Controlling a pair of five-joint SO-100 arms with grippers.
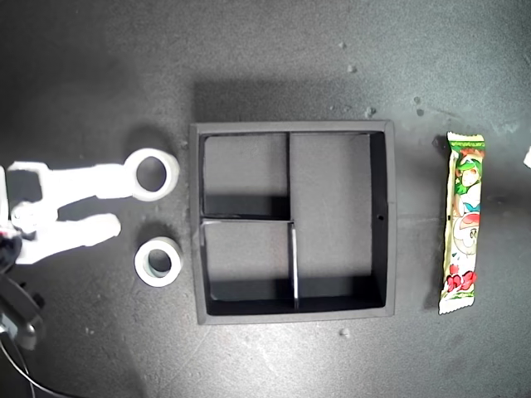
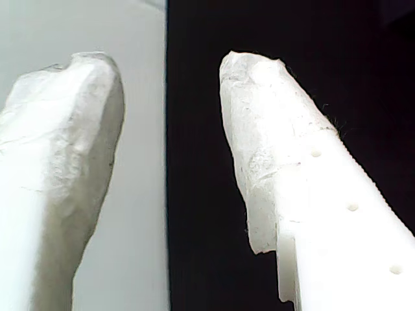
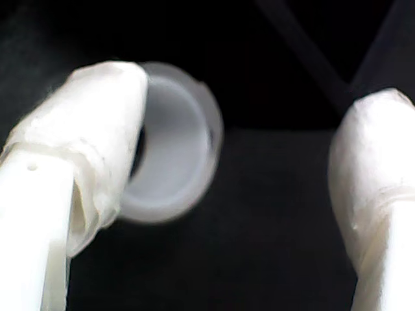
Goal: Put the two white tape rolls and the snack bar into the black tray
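The black tray [image 1: 390, 220] sits mid-frame in the exterior view, three compartments bare. At that view's left edge my second gripper [image 1: 126, 203] stands wide open — one fingertip [image 3: 97, 110] against the larger white tape roll [image 1: 153, 174], the other finger apart from the smaller tape roll [image 1: 158, 261], which lies flat below with a grey-tinted core. The snack bar [image 1: 464, 222], shiny yellow-green with red print at its lower end, lies lengthwise toward the exterior view's right. My first gripper [image 2: 170, 65] is parted, holding nothing — seen only in its own wrist view.
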